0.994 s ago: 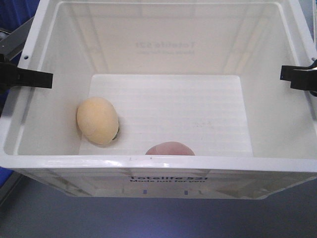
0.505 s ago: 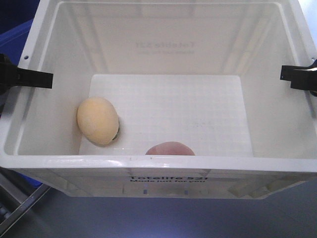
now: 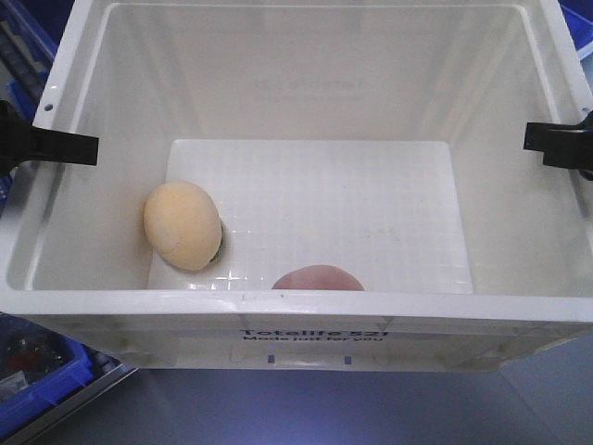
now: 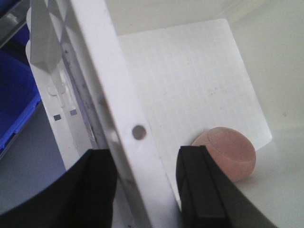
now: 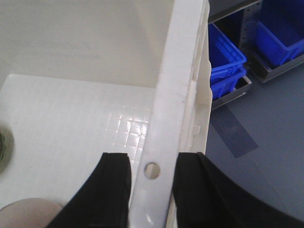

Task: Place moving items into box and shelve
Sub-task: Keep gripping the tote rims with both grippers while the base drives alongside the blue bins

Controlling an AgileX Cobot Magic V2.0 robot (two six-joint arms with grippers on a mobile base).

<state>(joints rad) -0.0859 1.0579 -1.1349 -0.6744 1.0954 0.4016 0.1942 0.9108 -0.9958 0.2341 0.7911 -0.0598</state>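
— What's underneath, and what sort of room?
— A grey-blue floor (image 5: 270, 142) shows below and beside the crate (image 3: 296, 304). No table or shelf board is visible under it from the front view.
— Anything around it?
— Blue bins (image 5: 227, 61) sit on metal shelf ledges (image 5: 278, 66) off to the right, and another blue bin (image 3: 42, 375) shows at the lower left corner of the front view. They are beside and below the crate; whether any of them touches it I cannot tell.
— And the load?
— Both pieces lie on the crate's floor. The pale yellow lump (image 3: 182, 225) rests against the left wall. The pinkish lump (image 4: 229, 153) is at the near wall, half hidden by the rim from the front. The two are apart.
— The tools?
— The left gripper (image 4: 146, 187) straddles the left side wall, one black finger (image 4: 97, 190) outside and the other inside, clamped on the rim just below a small hole. The right gripper (image 5: 151, 186) does the same on the right wall, fingers pressed tight against both faces. Neither touches the lumps
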